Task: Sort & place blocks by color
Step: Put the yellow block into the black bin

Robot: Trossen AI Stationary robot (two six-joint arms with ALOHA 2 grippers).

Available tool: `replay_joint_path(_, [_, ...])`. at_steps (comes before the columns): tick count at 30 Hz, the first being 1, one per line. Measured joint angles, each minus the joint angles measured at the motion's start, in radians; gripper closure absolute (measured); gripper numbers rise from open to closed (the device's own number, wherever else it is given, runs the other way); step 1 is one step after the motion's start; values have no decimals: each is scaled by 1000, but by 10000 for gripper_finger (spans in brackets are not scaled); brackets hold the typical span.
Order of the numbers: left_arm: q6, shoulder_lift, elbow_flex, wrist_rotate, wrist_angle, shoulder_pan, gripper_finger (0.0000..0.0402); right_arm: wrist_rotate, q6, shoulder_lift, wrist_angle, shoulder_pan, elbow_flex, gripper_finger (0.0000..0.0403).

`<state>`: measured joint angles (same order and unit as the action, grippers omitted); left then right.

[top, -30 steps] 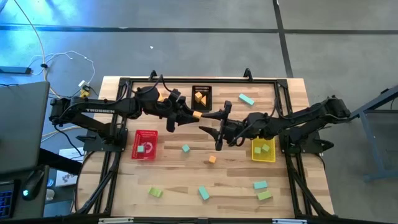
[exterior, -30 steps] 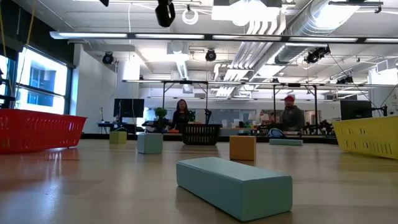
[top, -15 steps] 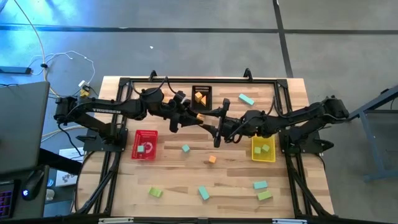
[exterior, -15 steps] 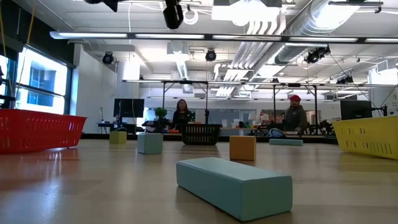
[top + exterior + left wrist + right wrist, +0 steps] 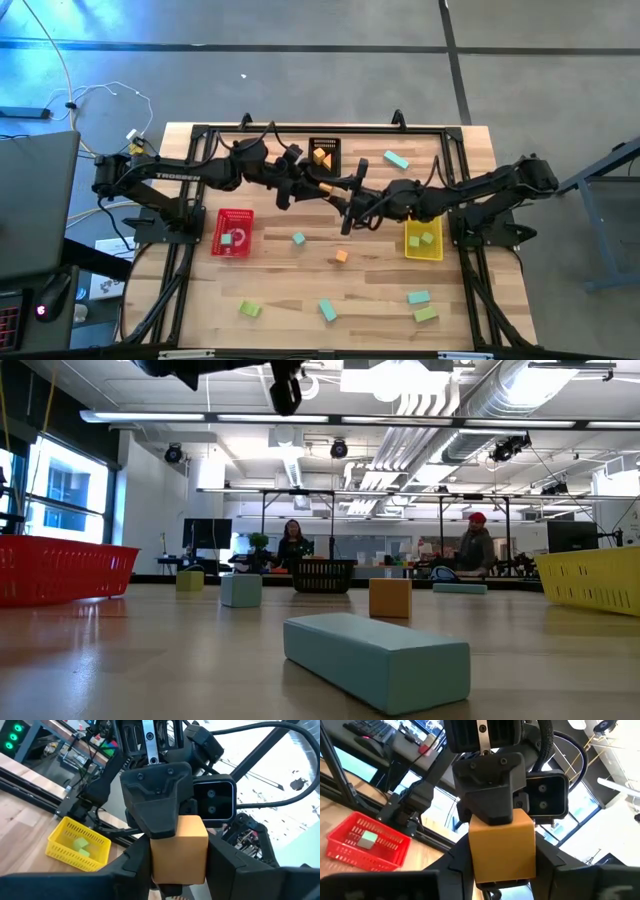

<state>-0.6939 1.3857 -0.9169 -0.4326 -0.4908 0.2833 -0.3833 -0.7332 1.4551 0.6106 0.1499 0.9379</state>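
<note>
My left pincer (image 5: 312, 187) and right pincer (image 5: 347, 194) meet high over the middle of the table (image 5: 290, 290), both pinching one orange block (image 5: 178, 849). If one lets go too soon, or both pull, I think it drops.

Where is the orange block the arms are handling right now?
High view: the orange block is mid-table, just in front of the black basket, held between the left gripper and right gripper.

Bright, even overhead light; soft shadows
</note>
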Motion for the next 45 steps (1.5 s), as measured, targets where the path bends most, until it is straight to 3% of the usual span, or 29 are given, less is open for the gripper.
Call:
replay_joint_path(18, [225, 0, 0, 14, 104, 65, 214, -45, 207, 0, -98, -68, 0, 294])
replay_joint_path(24, [346, 0, 1, 57, 253, 124, 179, -111, 295, -4, -137, -111, 0, 294])
replay_joint_path(33, [491, -5, 1, 68, 531, 191, 172, -130, 544, -3, -225, -228, 0, 294])
replay_joint_path(39, [611, -15, 2, 279, 717, 194, 172, -112, 731, 21, -228, -316, 0, 294])
replay_joint_path(45, [695, -15, 2, 516, 855, 201, 172, -104, 853, 137, -226, -370, 0, 294])
